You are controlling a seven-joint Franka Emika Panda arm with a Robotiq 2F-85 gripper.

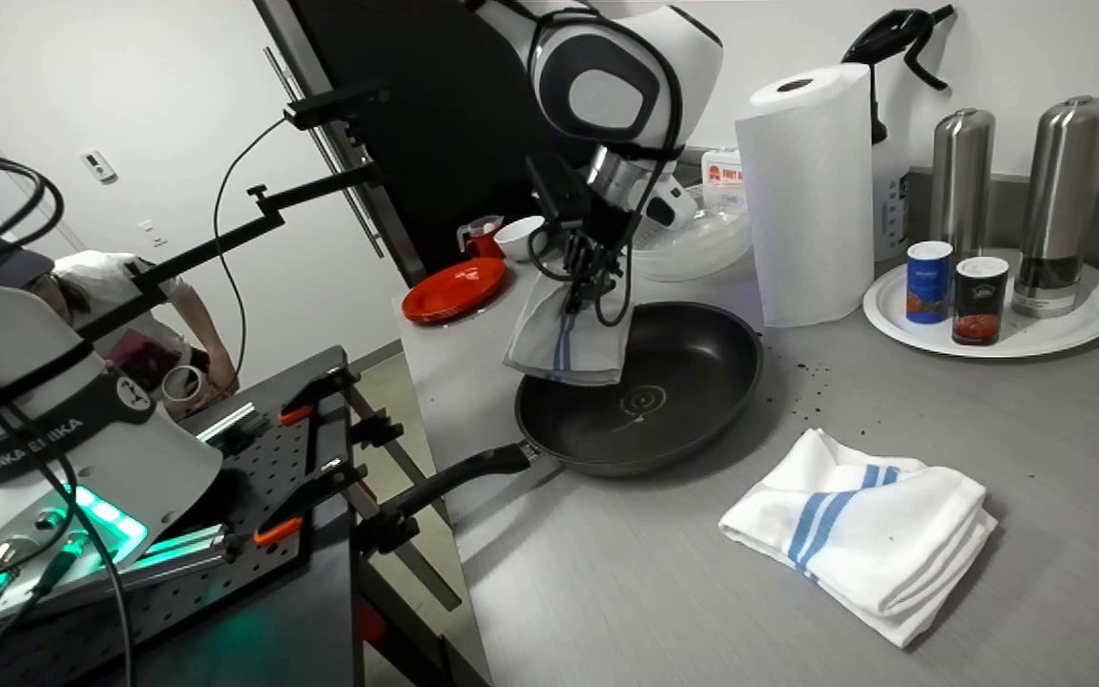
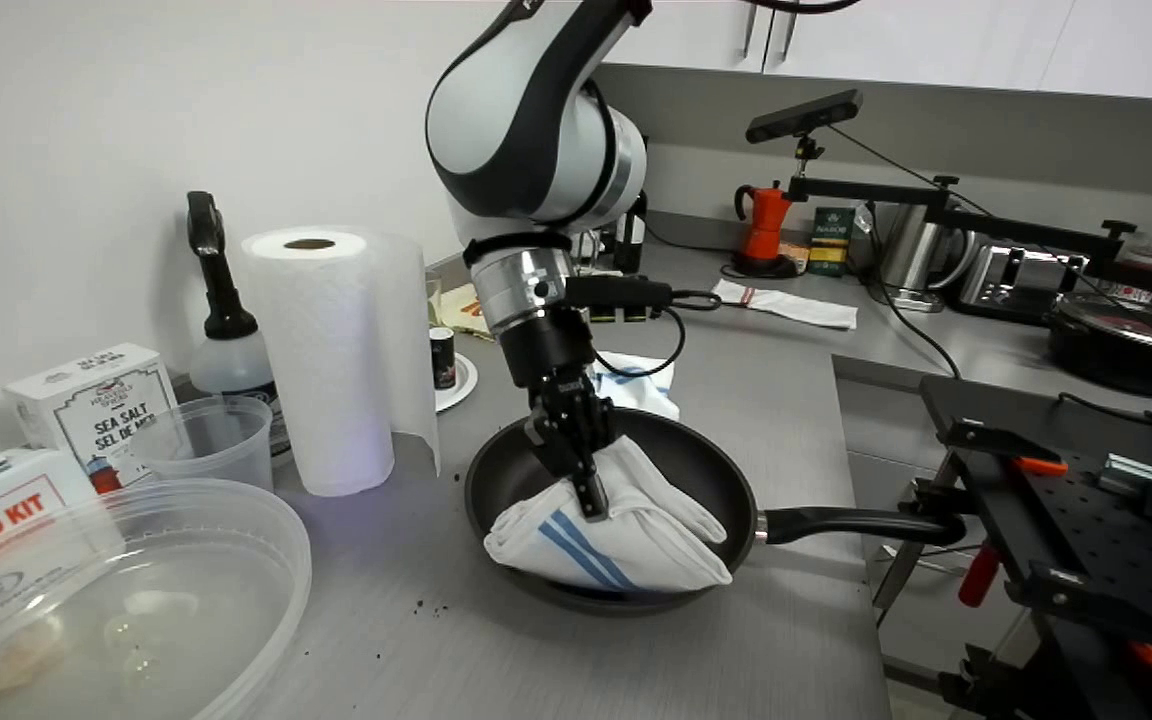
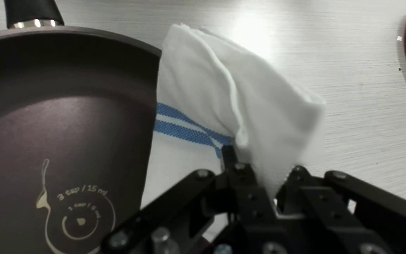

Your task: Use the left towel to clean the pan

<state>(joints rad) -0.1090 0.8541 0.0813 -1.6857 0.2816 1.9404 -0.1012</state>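
Observation:
The left towel [image 1: 564,348], white with blue stripes, is folded and bunched between the fingers of my gripper [image 1: 588,296], which is shut on it. It covers part of the rim of the black pan [image 1: 702,401] in an exterior view. In an exterior view, the towel [image 2: 626,550] lies over the near half of the pan [image 2: 706,480], beneath the gripper [image 2: 591,500]. The wrist view has the towel [image 3: 196,95] across the right side of the pan [image 3: 83,134], cloth rising blurred between the gripper [image 3: 263,165] tips. Whether cloth touches pan, I cannot tell.
Another folded white towel with blue stripes [image 1: 860,539] lies on the counter beside the pan. Around it stand a paper towel roll [image 1: 807,210], a clear plastic bowl [image 2: 196,650], a red plate [image 1: 454,289] and a white plate [image 1: 1074,329] with shakers. Dark crumbs [image 1: 817,386] dot the counter.

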